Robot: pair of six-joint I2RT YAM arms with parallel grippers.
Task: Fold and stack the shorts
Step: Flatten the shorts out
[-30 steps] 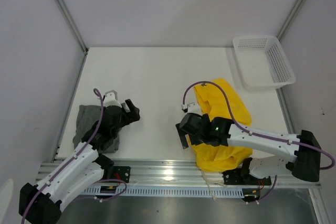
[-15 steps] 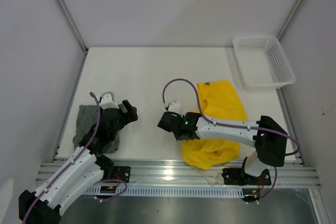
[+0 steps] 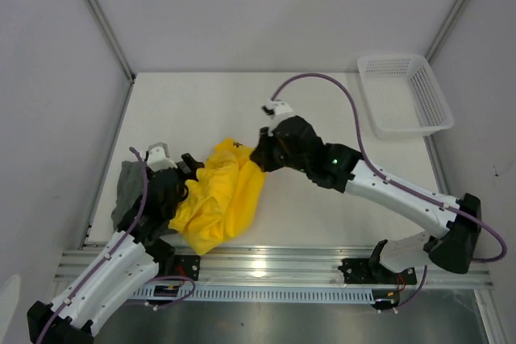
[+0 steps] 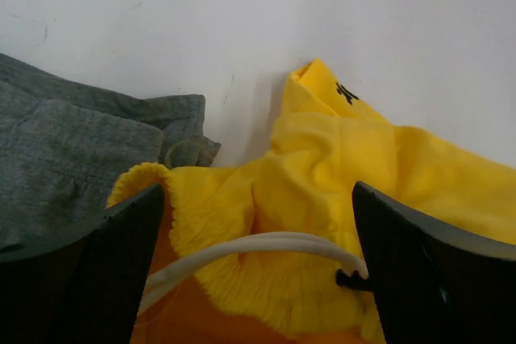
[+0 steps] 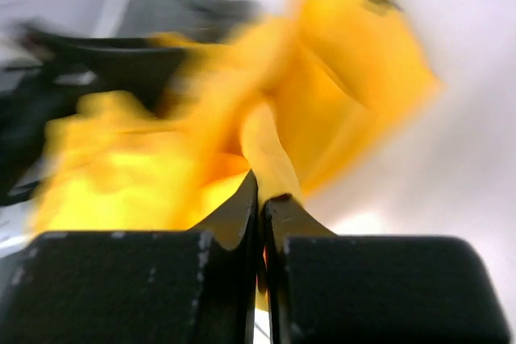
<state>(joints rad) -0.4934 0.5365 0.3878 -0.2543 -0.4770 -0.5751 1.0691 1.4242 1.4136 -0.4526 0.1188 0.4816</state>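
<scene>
The bright yellow shorts lie crumpled at the front left, their left edge against the dark grey shorts. My right gripper is shut on a pinched fold of the yellow cloth at its right upper corner; that view is blurred. My left gripper stands open over the seam between the two pairs. In the left wrist view its fingers flank the yellow waistband and a white drawstring, with the grey shorts at the left.
A white mesh basket stands at the back right corner. The metal rail runs along the table's near edge, just below the yellow cloth. Frame posts rise at both back corners.
My right gripper shut on the yellow shorts and dragged them from the front right across to the left, beside the grey pair. The left arm barely shifted.
</scene>
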